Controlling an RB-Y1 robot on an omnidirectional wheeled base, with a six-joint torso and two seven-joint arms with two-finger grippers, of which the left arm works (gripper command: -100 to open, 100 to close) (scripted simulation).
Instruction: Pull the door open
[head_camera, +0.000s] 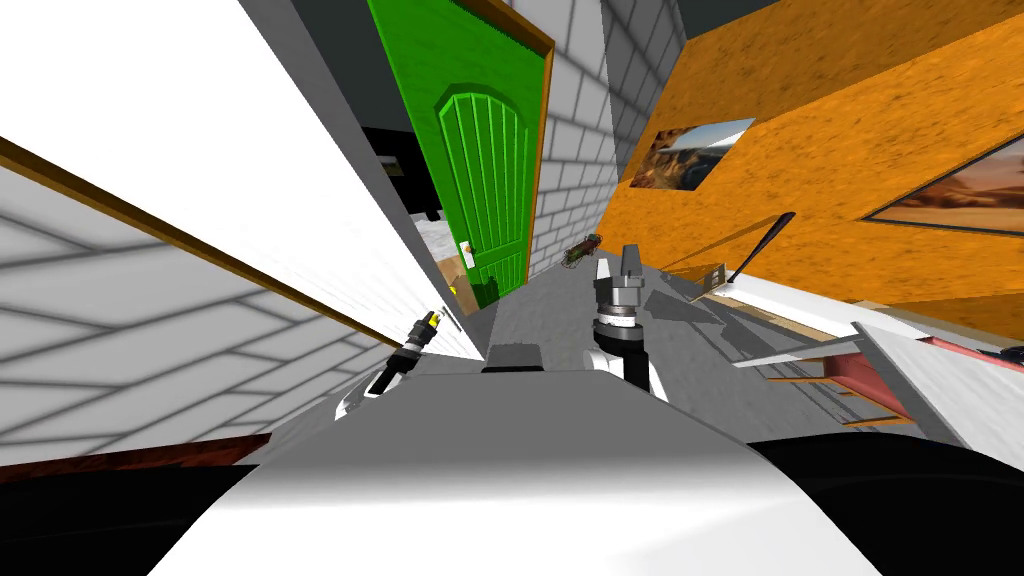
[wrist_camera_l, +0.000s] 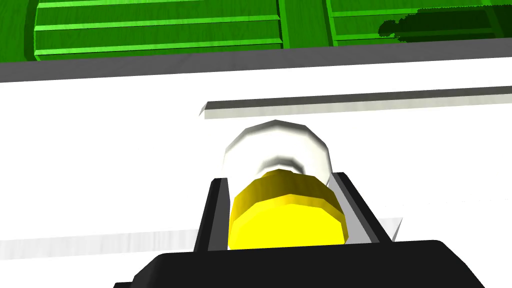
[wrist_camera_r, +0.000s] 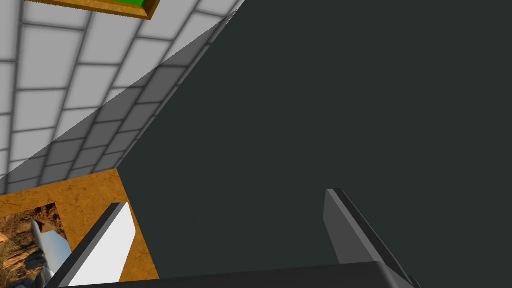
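– Knob first: where is it?
– Yellow knob (wrist_camera_l: 286, 210) sits on a white rosette (wrist_camera_l: 280, 145), on the white door (wrist_camera_l: 100, 165). In the head view that door is a broad slab running from nine up to eleven o'clock, and the knob is close to its free edge, at about eight o'clock from the middle.
– And the left pincer (wrist_camera_l: 280, 177)?
– Pinching the knob. Its two fingers (wrist_camera_l: 212, 215) press the knob's sides, with the rosette just beyond their tips. The dark body is square behind it.
– What lies past the door's edge?
– In the left wrist view a grey band runs along the door's edge, and beyond it is a green door (head_camera: 480, 170) with ribbed panels. In the head view the green door stands at twelve to one o'clock from the knob, well apart from it, in a brown frame.
– Around that?
– A brown strip (head_camera: 200, 245) runs under the white door against pale brick at nine o'clock. Grey brick wall (head_camera: 570, 150) is just beside the green door at its three o'clock, and an orange wall (head_camera: 800, 150) with a framed picture (head_camera: 690, 155) fills two o'clock. Grey floor (head_camera: 560, 310) runs between.
– Right pincer (head_camera: 618, 262)?
– Between two and three o'clock from the left one, over the floor, pointing up. Fingers spread, gripping nothing.
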